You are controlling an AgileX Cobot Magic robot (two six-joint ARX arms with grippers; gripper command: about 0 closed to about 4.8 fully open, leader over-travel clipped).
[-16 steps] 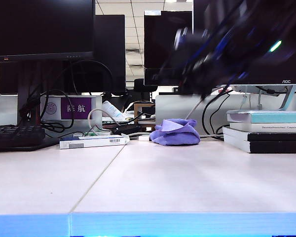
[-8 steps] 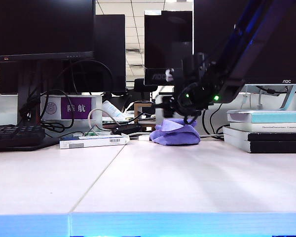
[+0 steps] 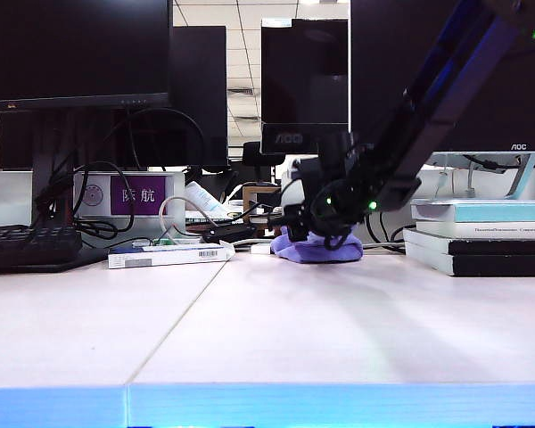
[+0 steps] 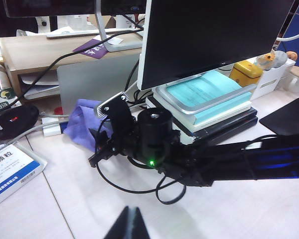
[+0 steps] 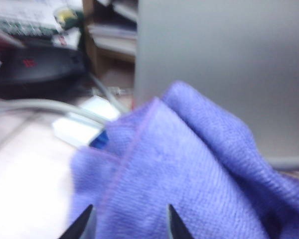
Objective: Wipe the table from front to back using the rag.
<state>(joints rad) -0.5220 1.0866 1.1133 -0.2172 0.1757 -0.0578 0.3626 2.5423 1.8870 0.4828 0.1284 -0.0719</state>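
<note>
Rag (image 3: 319, 249): lavender, bunched, on surface (image 3: 339, 330) near back edge, beside stacked books (image 3: 481, 236). Right gripper (image 5: 125, 224): lowered at rag, fingers (image 5: 80, 225) apart over the cloth, nothing clamped. Left gripper (image 4: 128, 226): above surface; finger state cannot be told.

A crumpled lavender rag (image 3: 325, 249) lies bunched at the back of the pale table (image 3: 339, 330).

The right arm (image 3: 446, 98) is matte black with a blue-tinted stripe along its link. Its wrist housing (image 4: 154, 132) is a rounded black cylinder carrying a small green light, a ribbed silver bracket (image 4: 112, 104) and looping black cables (image 4: 139, 186). The right gripper (image 5: 124, 224) has thin, dark, pointed jaws.
</note>
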